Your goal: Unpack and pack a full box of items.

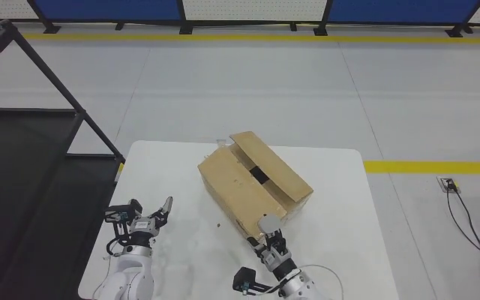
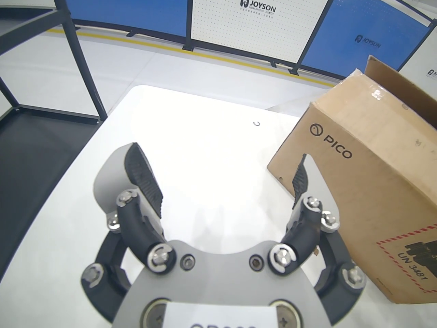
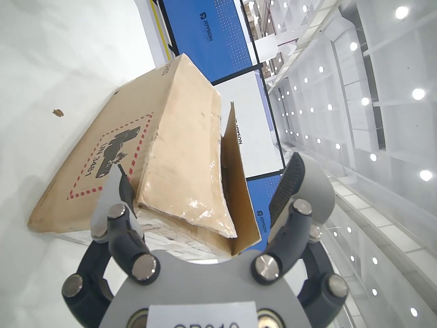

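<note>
The brown cardboard box [image 1: 251,184] [image 2: 368,158] [image 3: 177,131], one top flap raised, rests on the white table [image 1: 187,165]. The right claw [image 1: 270,229] [image 3: 208,165], spread wide, straddles its near end. The left claw [image 1: 142,214] [image 2: 218,158], spread and empty, hangs beside the box, apart.

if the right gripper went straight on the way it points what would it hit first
Most likely the cardboard box: its raised top flap lies just ahead of the open right gripper.
</note>
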`<state>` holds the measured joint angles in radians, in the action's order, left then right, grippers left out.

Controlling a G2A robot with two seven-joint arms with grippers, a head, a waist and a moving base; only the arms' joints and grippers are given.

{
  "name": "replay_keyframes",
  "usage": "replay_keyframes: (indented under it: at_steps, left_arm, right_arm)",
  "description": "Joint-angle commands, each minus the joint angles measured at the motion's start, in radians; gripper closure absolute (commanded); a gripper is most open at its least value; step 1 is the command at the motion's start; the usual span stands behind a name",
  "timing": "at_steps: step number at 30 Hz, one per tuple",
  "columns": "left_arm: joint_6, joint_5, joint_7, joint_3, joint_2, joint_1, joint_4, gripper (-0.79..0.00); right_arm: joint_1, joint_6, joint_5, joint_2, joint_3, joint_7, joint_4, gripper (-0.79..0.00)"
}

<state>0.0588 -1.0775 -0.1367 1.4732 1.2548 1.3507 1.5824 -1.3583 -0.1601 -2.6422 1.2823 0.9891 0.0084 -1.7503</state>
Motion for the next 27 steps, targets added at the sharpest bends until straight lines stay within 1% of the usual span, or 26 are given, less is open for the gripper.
replay_keyframes:
  at_steps: [1, 11, 23, 27]
  left_arm:
    - [-0.001, -0.001, -0.001, 0.003, 0.0, 0.002, 0.002, -0.785]
    - [-0.002, -0.007, 0.005, 0.009, 0.003, 0.004, 0.005, -0.785]
    - [0.007, -0.043, 0.027, -0.014, 0.009, -0.017, 0.005, -0.785]
    - [-0.043, -0.08, 0.047, -0.024, 0.006, -0.002, 0.029, -0.785]
  right_arm:
    - [-0.004, 0.0, 0.006, -0.001, 0.014, 0.002, -0.002, -0.785]
    - [-0.043, -0.012, 0.048, -0.008, 0.107, 0.003, -0.006, -0.785]
    - [-0.076, -0.027, 0.123, -0.015, 0.216, -0.006, -0.011, -0.785]
    - [-0.086, -0.036, 0.154, -0.016, 0.253, -0.009, -0.015, -0.785]
